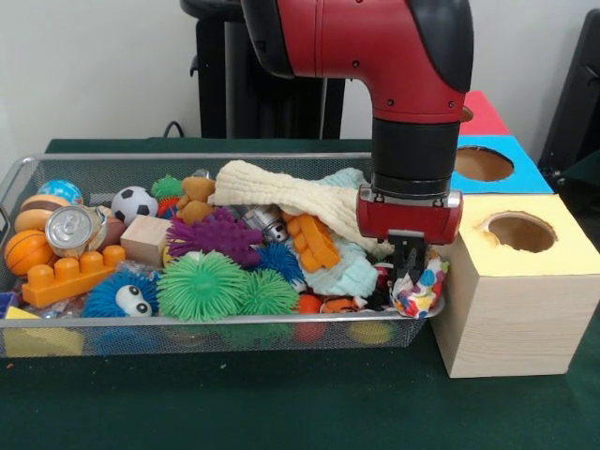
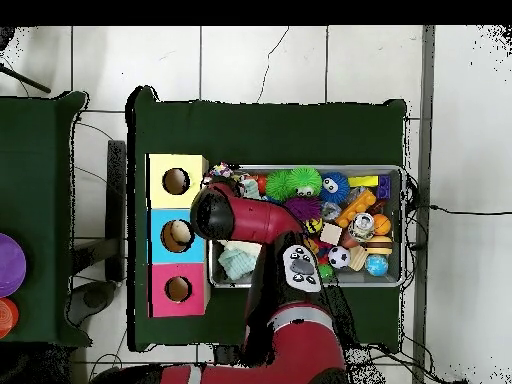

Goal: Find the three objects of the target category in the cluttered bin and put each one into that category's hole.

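My gripper hangs low in the right end of the wire mesh bin, just above or against a crumpled white cloth with multicoloured dots. Its tips are dark against the clutter. A cream knitted cloth and a pale blue cloth lie just left of it. In the overhead view the arm's wrist covers the gripper at the bin's left end. The yellow box with its hole stands right beside the bin; the blue box and red box lie behind it.
The bin also holds green spiky balls, a purple spiky ball, a blue fuzzy ball with eyes, an orange brick, a can, a soccer ball and a wooden block. Something tan shows in the blue hole.
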{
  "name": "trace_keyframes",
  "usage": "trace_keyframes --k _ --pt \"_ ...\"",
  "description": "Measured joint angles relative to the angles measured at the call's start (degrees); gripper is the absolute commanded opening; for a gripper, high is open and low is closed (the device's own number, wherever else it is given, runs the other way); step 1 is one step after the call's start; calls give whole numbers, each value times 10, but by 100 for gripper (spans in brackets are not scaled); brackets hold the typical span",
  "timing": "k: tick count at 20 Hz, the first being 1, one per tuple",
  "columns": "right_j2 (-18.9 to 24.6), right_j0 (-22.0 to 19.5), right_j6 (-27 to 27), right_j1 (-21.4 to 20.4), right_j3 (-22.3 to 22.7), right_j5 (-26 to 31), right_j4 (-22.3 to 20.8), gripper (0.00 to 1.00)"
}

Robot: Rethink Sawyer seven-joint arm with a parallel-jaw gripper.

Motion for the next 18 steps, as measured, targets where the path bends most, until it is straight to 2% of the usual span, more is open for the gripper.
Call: trace_keyframes --k 7,11,12,18 --pt "7 -7 0 -30 5 41 0 0" --pt "10 -13 0 -60 6 82 0 0" --pt "10 -16 0 -79 6 101 0 0" --pt "11 -26 0 -114 8 112 0 0"
